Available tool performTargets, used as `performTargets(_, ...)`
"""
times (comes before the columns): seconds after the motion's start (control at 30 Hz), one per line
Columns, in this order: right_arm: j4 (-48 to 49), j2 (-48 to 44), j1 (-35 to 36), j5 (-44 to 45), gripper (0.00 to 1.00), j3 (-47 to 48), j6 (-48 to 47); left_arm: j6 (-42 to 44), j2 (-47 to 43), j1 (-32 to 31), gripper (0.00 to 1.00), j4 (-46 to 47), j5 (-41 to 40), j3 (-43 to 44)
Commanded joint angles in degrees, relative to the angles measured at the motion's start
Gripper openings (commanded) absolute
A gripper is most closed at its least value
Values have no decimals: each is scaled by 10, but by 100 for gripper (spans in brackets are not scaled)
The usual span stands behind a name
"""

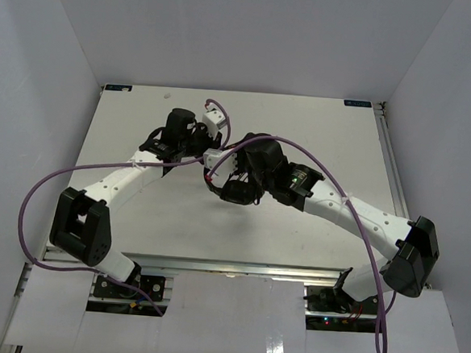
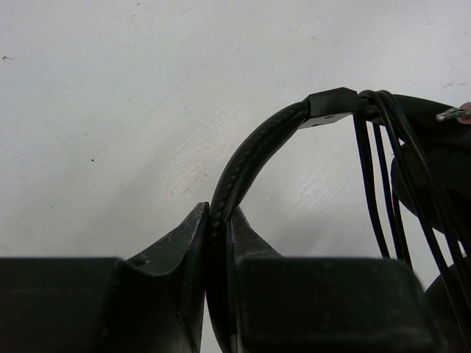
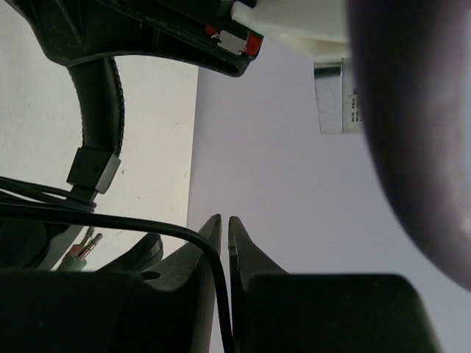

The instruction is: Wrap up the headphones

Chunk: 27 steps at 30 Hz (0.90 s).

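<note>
The black headphones [image 1: 239, 189] hang above the middle of the table between my two grippers. My left gripper [image 2: 218, 213] is shut on the padded headband [image 2: 250, 158], which arches up and right to a black clip [image 2: 331, 107]. Several strands of the thin black cable [image 2: 383, 184] hang from there in front of an ear cup [image 2: 441, 176]. My right gripper [image 3: 224, 220] has its jaws almost together, and the cable [image 3: 147, 224] curves over the left finger and down into the narrow slit between them. The plugs [image 3: 85, 250] dangle at the left, under the headband [image 3: 107, 95].
Both arms meet over the table's middle [image 1: 221, 155], and thick purple robot cables [image 1: 49, 184] loop around them. White walls close in the table [image 1: 304, 125] on three sides. A large dark blurred shape [image 3: 412, 132] fills the right of the right wrist view.
</note>
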Motion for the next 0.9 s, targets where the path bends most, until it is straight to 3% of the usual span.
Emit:
performTargets(0.0, 43, -22, -26, 7, 19, 8, -12, 12, -51, -7, 0, -11, 67, -10)
performTargets(0.53, -16, -42, -108, -144, 23, 41, 71, 4, -73, -7, 0, -23, 84, -12)
performTargets(0.87, -46, -34, -184, -334, 26, 59, 140, 3, -84, -7, 0, -34, 111, 9)
